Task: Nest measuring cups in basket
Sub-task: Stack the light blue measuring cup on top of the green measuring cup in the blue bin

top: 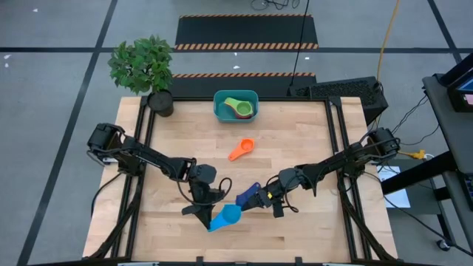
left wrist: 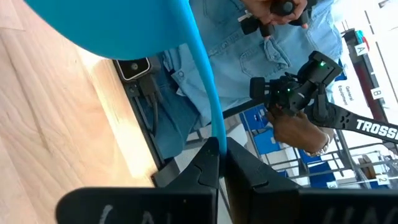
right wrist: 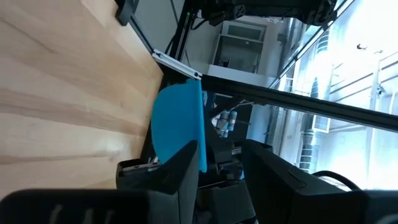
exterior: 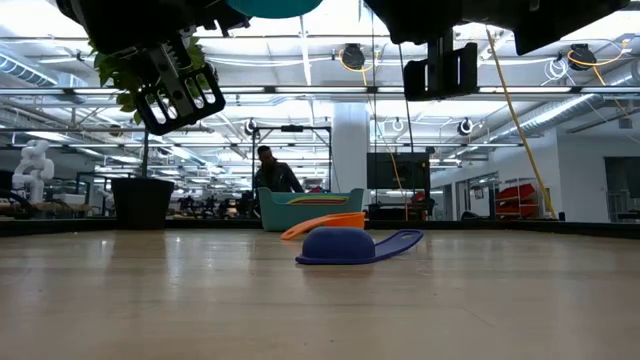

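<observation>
Light blue measuring cup (top: 227, 216) held off the desk (top: 310, 222) at near centre, left gripper (top: 204, 215) clamped on its thin handle; left wrist view shows the handle (left wrist: 208, 99) pinched between the two dark fingers (left wrist: 205, 165), bowl (left wrist: 118, 22) beyond them. In the low view the cup's underside (exterior: 275, 6) is at the picture's top edge, well above the desk.

Dark blue measuring cup (top: 247, 195) lies bowl-down on the desk just right of the held cup, handle (exterior: 398, 240) flat. Right gripper (top: 275, 199) sits just right of it; right wrist view shows its fingers (right wrist: 180, 168) apart with a gap, the light blue cup's rim between them but not gripped, so still open.

Orange measuring cup (top: 241, 150) lies alone on the desk at centre, farther back, apart from both grippers.

Teal basket (top: 219, 111) at far centre holds green cup (top: 235, 104) with further cups nested in it, red and yellow showing (top: 244, 111).

Potted plant (top: 145, 70) in black pot at far left corner. Person in denim (left wrist: 249, 43) beyond the desk in the left wrist view.
</observation>
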Controlling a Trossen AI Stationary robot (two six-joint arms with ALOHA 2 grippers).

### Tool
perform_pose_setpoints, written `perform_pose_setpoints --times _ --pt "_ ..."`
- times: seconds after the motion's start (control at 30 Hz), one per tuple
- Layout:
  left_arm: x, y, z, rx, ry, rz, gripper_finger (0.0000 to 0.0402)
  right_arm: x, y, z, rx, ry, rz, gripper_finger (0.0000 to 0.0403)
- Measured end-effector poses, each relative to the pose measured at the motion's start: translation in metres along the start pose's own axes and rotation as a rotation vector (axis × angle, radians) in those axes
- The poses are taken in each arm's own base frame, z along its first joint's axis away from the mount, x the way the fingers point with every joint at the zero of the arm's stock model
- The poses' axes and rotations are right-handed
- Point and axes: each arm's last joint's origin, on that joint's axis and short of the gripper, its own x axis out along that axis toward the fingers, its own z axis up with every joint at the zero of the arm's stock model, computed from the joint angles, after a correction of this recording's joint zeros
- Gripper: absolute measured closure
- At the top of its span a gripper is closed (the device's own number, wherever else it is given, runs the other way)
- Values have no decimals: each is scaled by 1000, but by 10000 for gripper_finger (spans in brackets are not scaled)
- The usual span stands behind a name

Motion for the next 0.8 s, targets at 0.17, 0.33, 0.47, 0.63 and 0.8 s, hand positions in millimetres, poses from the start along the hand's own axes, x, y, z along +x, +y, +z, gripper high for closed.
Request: perform_pose_setpoints --times 0.17,0.33,0.47,0.63,0.8 --pt "0 0 0 -1 0 -1 389 1 1 0 -30 -1 4 287" --pt "0 0 0 -1 -2 -1 395 5 10 0 -63 -1 8 287" --pt "0 0 0 -2 -3 3 388 10 18 1 -84 2 12 287" --pt "0 0 0 -5 3 -2 395 11 17 0 -93 26 -14 287" --pt "0 0 0 -14 8 -9 388 11 16 0 -99 30 -20 287"
